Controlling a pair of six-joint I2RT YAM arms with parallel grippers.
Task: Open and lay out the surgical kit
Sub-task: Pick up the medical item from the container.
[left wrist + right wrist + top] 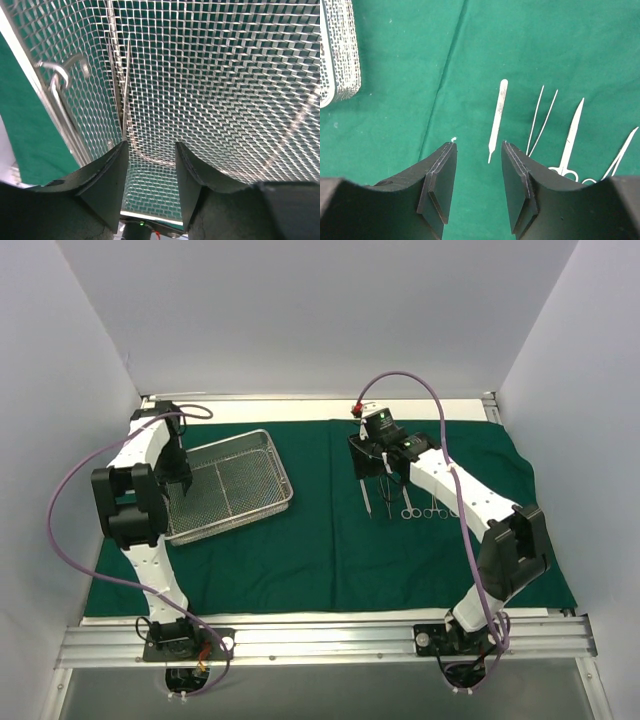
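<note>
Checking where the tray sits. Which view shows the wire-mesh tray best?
The top external view: nearly the whole wire-mesh tray shows, on the green cloth, its left end behind the left arm. The left wrist view shows only mesh close up; the right wrist view, just a corner.

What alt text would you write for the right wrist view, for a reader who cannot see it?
Four slim steel instruments lie in a row on a green cloth, beyond two dark fingers that stand apart with nothing between them. A corner of the mesh tray shows at upper left.
</note>
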